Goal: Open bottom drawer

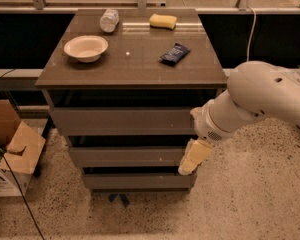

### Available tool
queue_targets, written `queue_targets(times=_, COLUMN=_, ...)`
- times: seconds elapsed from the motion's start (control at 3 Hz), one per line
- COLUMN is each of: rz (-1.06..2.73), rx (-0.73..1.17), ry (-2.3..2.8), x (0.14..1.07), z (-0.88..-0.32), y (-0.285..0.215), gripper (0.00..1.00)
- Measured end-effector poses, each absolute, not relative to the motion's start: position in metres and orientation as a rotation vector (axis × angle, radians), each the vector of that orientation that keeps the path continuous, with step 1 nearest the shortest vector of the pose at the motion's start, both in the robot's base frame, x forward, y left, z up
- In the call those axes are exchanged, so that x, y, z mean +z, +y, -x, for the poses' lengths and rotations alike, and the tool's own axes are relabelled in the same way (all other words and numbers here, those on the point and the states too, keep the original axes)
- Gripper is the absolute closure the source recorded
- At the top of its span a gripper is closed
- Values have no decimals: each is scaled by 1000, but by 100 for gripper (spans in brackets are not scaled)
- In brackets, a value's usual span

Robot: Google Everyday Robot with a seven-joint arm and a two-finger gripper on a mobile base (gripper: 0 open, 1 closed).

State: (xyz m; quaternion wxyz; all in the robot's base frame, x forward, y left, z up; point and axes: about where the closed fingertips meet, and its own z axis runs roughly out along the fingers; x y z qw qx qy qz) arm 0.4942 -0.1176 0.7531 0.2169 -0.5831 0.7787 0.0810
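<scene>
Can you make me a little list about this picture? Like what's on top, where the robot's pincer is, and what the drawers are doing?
Cabinet: grey-brown, three drawers
Bottom drawer: looks shut, not pulled out
Pincer: at the cabinet's right edge, in front of the right end of the middle drawer, just above the bottom drawer
On top: white bowl, crumpled bottle, yellow sponge, dark blue packet
On the floor: cardboard box, left of the cabinet
</scene>
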Motion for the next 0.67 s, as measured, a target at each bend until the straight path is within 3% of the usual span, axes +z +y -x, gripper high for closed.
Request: queue_targets(times=0.67, rz=1560, rx=304, ry=2157, x=725, z=-509, y=-112, gripper=0)
